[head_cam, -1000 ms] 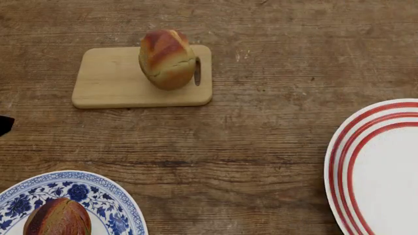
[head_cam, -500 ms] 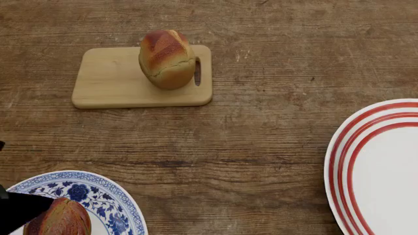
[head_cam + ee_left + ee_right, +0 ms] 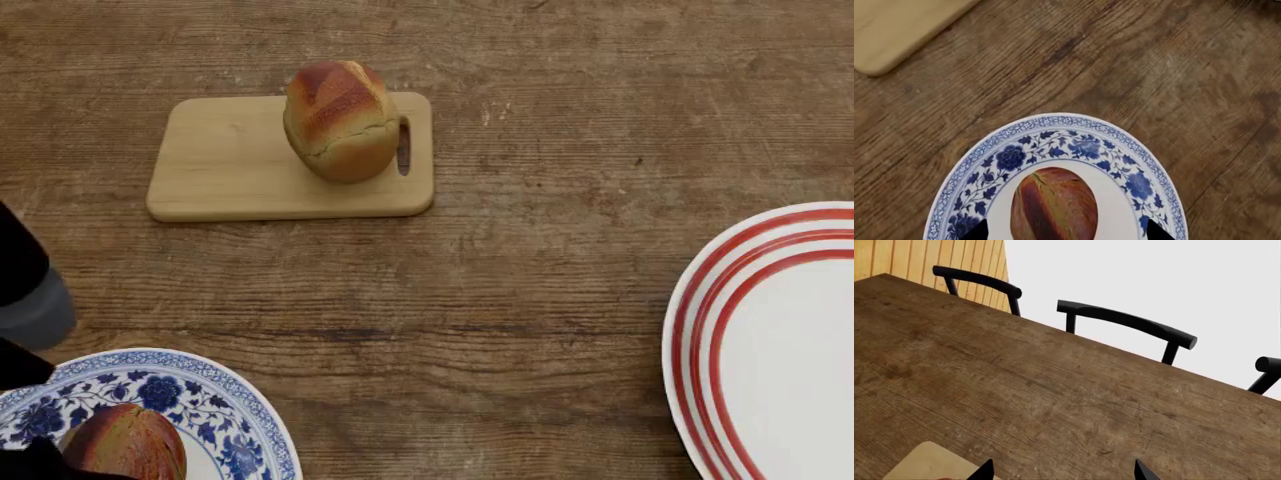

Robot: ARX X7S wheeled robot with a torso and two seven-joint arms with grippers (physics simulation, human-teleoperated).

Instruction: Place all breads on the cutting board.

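Meanwhile, the left hand (image 3: 1062, 235) hangs open and empty astride the roll (image 3: 1053, 205) (one loaf (image 3: 339, 120) already tops the board (image 3: 227, 165)), poised to grip.

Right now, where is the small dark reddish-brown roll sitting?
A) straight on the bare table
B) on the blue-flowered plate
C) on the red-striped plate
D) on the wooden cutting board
B: the dark roll lies in the white middle of the blue-flowered plate, while only the golden loaf stands on the cutting board.
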